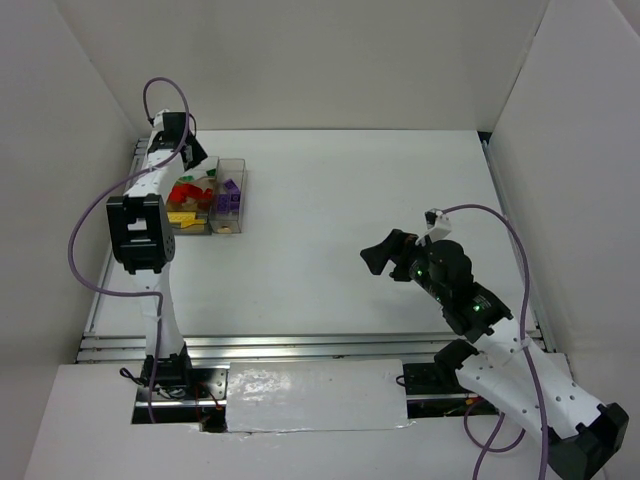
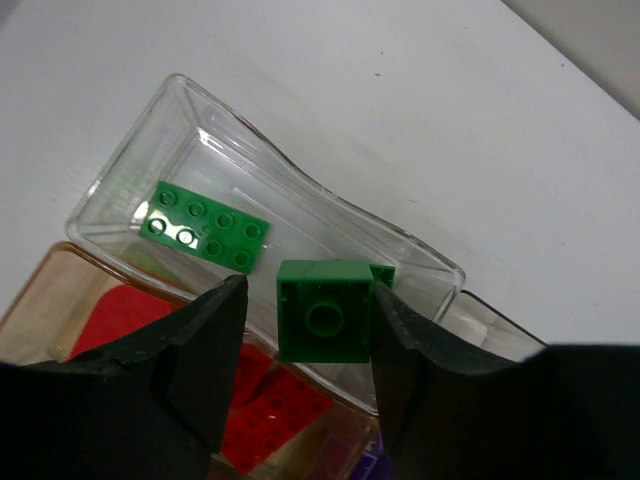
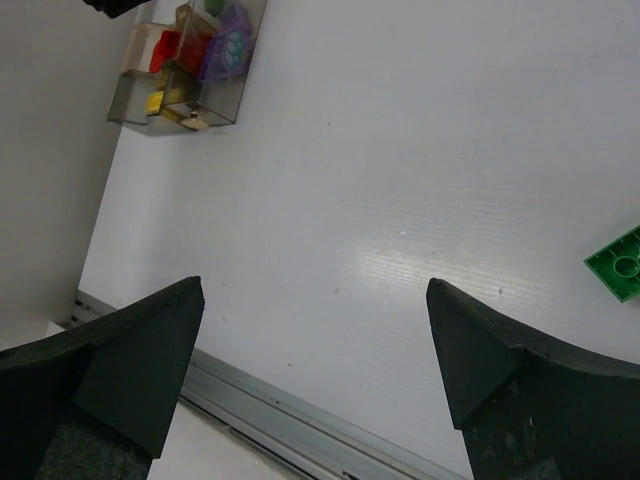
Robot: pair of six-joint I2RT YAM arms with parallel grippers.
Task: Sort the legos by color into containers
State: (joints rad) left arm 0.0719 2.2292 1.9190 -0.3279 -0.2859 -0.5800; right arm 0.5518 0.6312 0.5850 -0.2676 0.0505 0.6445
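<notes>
The left gripper (image 2: pixel 310 290) hangs over the containers (image 2: pixel 130 170) at the bench's far left, its jaws part-way apart around a square green lego (image 2: pixel 323 310). The brick touches the right finger while a gap shows on the other side, so it is not gripped. Below it a flat green lego (image 2: pixel 205 228) lies in the clear compartment, beside the compartment of red legos (image 2: pixel 270 410). The right gripper (image 3: pixel 315 300) hovers with jaws spread wide over bare bench (image 3: pixel 400 180), a loose green lego (image 3: pixel 620 265) lying near it.
</notes>
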